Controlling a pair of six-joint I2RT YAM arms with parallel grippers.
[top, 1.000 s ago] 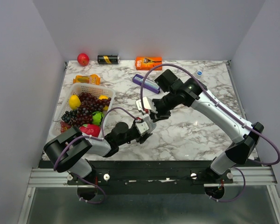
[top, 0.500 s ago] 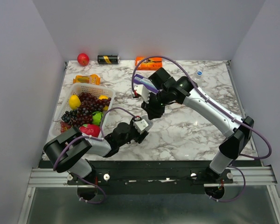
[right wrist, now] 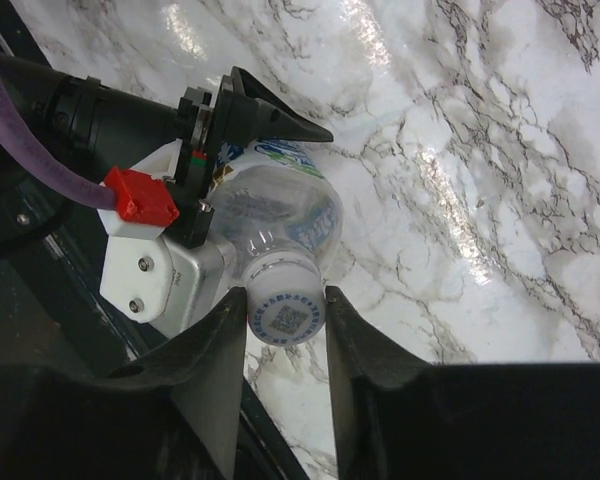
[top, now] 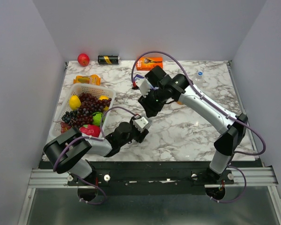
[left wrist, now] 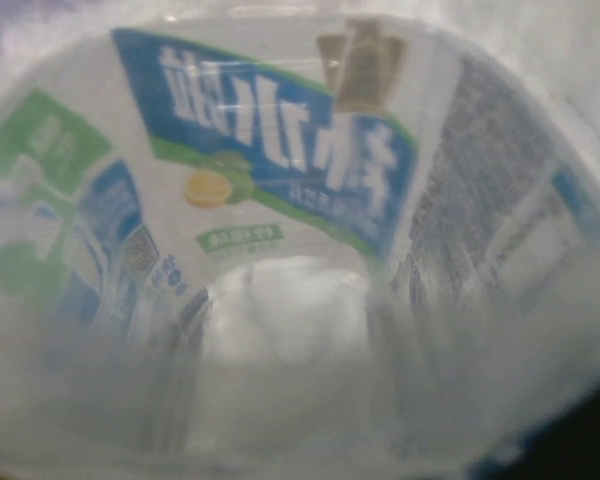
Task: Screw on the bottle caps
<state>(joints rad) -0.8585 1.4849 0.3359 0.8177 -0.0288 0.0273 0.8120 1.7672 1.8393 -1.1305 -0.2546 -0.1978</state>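
Pale grey walls (top: 145,28) close in a white marble table (top: 187,131) veined with grey. Along the far edge lie a red fruit (top: 83,59), a black can (top: 108,59) on its side and an orange box (top: 150,61). At the left a white basket (top: 91,87) holds grapes, a lemon and other fruit, with an orange packet (top: 87,79) just beyond it. A blue cap (top: 200,73) lies alone at the far right, close beside the right forearm.

The left arm stretches low from its near-left base toward the middle of the table. There the left gripper (top: 143,124) is clamped across the body of a clear bottle (right wrist: 280,215). The bottle's blue, green and white label fills the left wrist view, too close and blurred to read.

The right arm rises from its near-right base, folds at an elbow near the right edge and slants far-left. Its wrist then tips down over the left gripper, hiding the bottle from the overhead camera. In the right wrist view the bottle's neck points up at the lens, topped by a whitish cap (right wrist: 285,312). The right gripper (right wrist: 285,305) has a finger on each side of that cap, opening, not gripping it. Whether the cap is fully threaded cannot be told.
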